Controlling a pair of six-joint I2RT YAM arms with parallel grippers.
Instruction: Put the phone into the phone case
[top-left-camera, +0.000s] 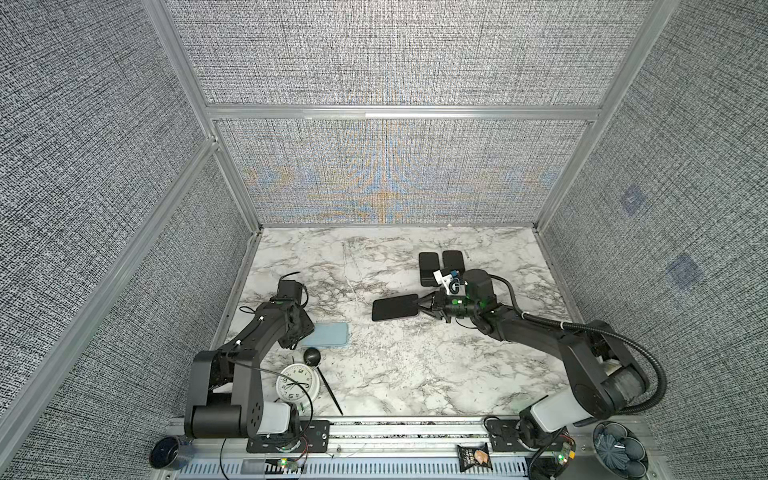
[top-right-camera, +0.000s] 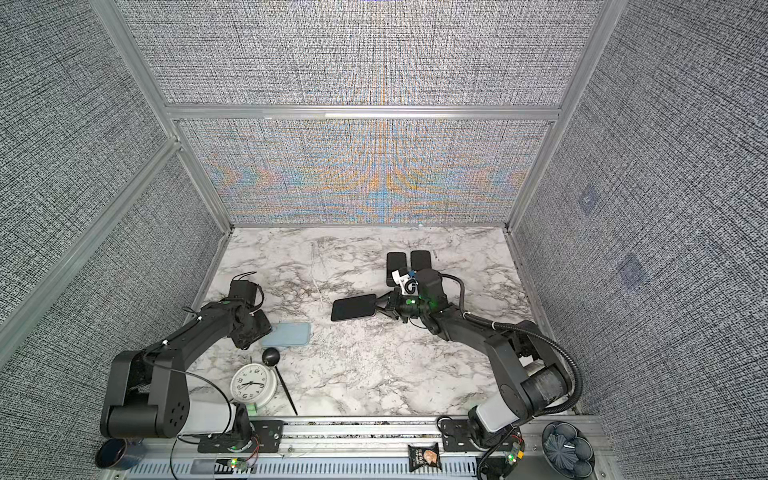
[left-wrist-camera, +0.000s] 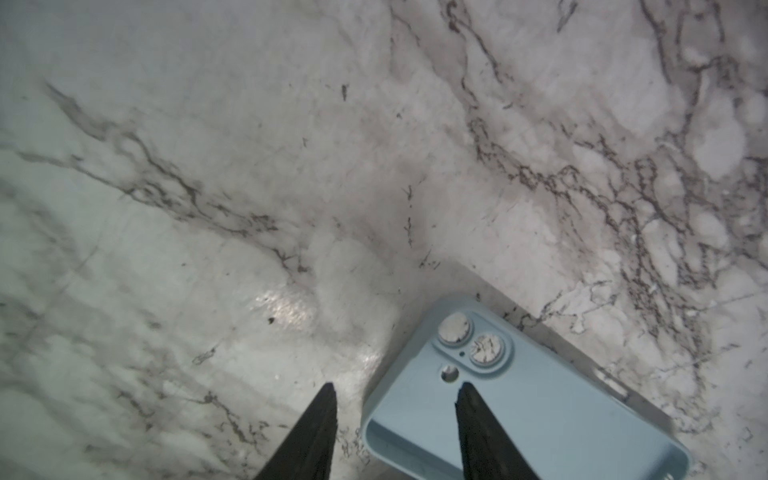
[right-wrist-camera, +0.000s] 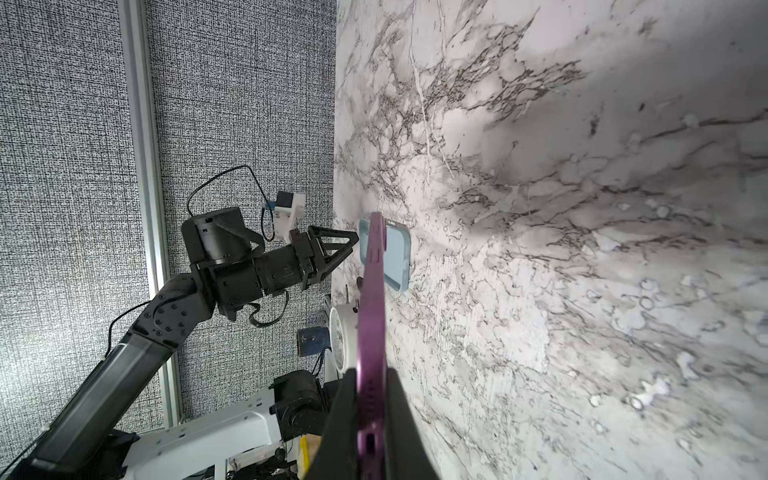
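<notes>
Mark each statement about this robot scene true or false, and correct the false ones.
1. The phone case lies empty on the table, open side up. True.
2. The phone case is black. False: it is light blue.
3. The right claw grips the phone by one end. True.
4. The left claw is shut on the clock. False: its jaws stand apart, astride the edge of the phone case, and the clock lies untouched nearer the robot's base.
</notes>
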